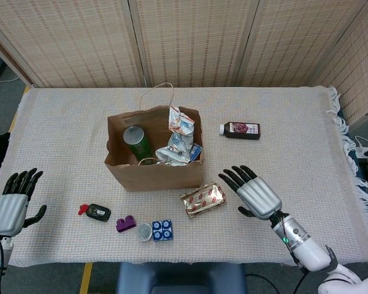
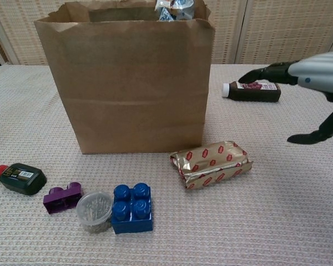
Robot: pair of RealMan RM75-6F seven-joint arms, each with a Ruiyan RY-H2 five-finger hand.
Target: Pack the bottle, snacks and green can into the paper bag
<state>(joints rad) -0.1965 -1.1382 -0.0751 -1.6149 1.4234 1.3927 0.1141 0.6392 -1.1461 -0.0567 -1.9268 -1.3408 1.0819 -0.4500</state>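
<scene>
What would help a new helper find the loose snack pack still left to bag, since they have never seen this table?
Start at the brown paper bag standing mid-table. Just off its front right corner lies the snack pack, flat on the cloth, between the bag and the open right robot hand. It is the only shiny gold wrapper with red marks; the toy bricks nearby are plain purple and blue.

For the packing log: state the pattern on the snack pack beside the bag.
Gold snack pack, red ovals; clearest in chest view.

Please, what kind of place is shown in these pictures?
Probably an indoor robot test room: a table with a woven cloth, woven folding screens behind it, and a paper bag with assorted small items laid out.
</scene>
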